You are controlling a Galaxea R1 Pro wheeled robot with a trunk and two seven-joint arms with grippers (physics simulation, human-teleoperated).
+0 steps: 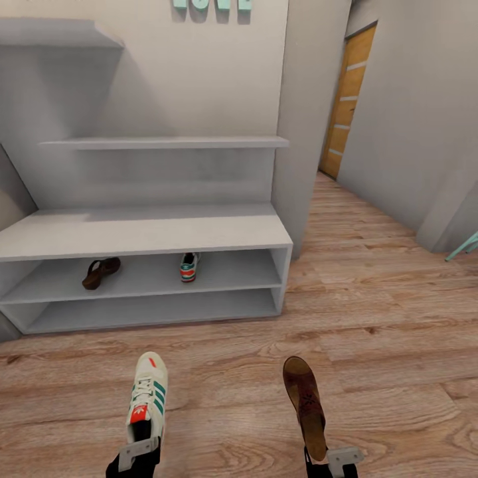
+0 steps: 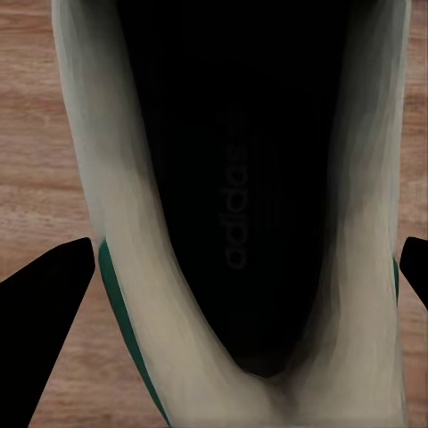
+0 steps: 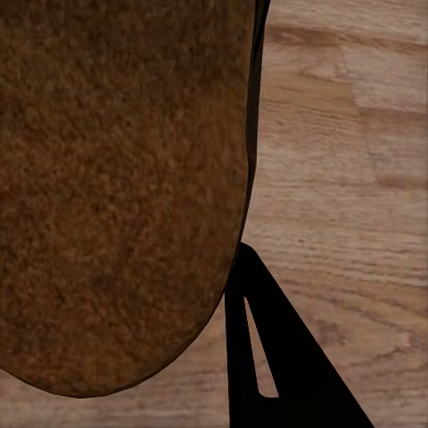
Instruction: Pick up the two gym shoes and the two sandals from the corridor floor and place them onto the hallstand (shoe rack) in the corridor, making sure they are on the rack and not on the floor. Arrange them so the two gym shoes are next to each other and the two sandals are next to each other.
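Shoes split two and two: one gym shoe (image 1: 189,267) and one sandal (image 1: 100,272) sit on the hallstand's (image 1: 143,232) upper open shelf level, sandal toward the left end, gym shoe right of centre, well apart from each other. Second gym shoe (image 1: 147,397) is held by the left gripper (image 1: 137,453) at its heel, toe pointing toward the hallstand, above the corridor floor (image 1: 372,318). Left wrist view looks straight into the shoe's black lining (image 2: 236,178), with a dark finger (image 2: 45,321) at either side of the heel; fingers clamped on the shoe. Second sandal (image 1: 305,403) is held by the right gripper (image 1: 335,459) at the heel end, toe also toward the hallstand, roughly parallel to the held sneaker and well apart from it. Right wrist view: brown sole (image 3: 116,178) against one black finger (image 3: 276,357), floor planks behind; grasping the sandal. Hallstand's bench top, lower shelf level and the two staggered upper shelves (image 1: 166,142) carry nothing visible. Mint letters (image 1: 212,4) on the back panel, cropped at the frame edge. Wooden door (image 1: 347,99) at the far end of the corridor on the right.
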